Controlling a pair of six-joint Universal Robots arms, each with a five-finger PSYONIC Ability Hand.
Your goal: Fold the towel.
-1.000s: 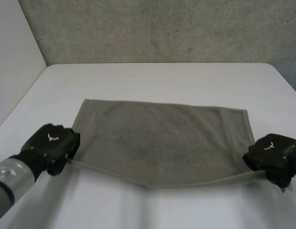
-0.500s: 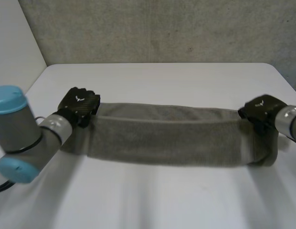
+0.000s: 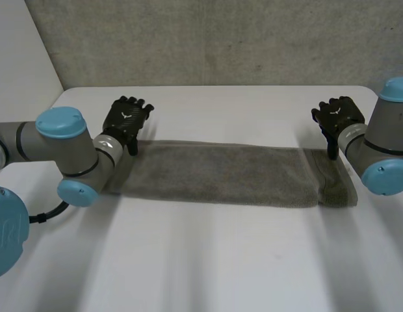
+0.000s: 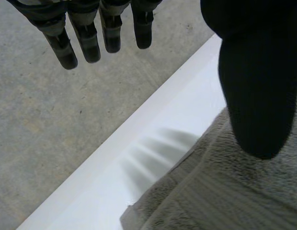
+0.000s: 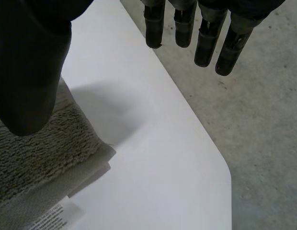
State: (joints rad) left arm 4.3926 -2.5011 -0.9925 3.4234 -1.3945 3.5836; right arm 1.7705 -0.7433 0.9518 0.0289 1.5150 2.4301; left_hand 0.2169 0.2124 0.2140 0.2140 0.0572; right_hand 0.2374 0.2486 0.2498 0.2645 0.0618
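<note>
Towel [image 3: 221, 175] lies across the table [image 3: 208, 260] as a long doubled strip. Left hand [image 3: 127, 119] and right hand [image 3: 338, 117] hang at its two far corners, fingers straight, holding nothing. Recommended: lift both clear without snagging the pile, then confirm the edges align before the next fold.

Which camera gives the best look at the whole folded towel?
The head view: the towel lies there end to end as a folded strip. The left wrist view catches one end, the right wrist view the other corner with its white label.
</note>
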